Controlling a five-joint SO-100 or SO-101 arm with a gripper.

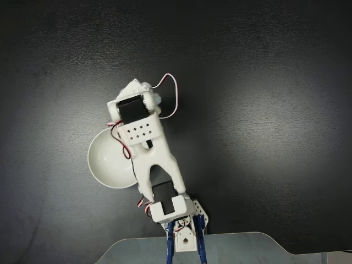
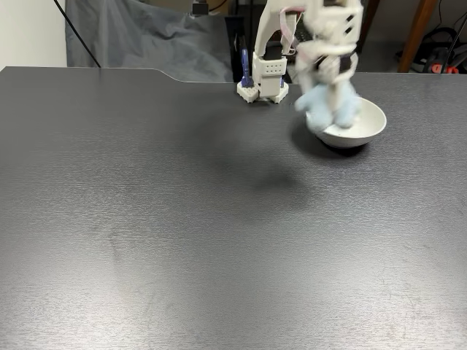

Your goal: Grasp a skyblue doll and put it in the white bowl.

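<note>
The skyblue doll (image 2: 326, 107) hangs blurred in the air, pinched in my gripper (image 2: 328, 89), which is shut on it. In this fixed view it overlaps the near-left rim of the white bowl (image 2: 370, 121), and its shadow falls on the table in front. Seen from above in a fixed view, my gripper (image 1: 138, 88) sits just past the far edge of the white bowl (image 1: 105, 160), with the wrist body covering the bowl's right side. The doll is mostly hidden under the gripper there. The bowl's visible inside is bare.
The arm's base (image 2: 261, 80) is fixed at the back edge of the dark table (image 2: 182, 219), beside the bowl. A grey cloth (image 2: 146, 36) hangs behind the table. A white cable (image 1: 173, 91) loops off the wrist.
</note>
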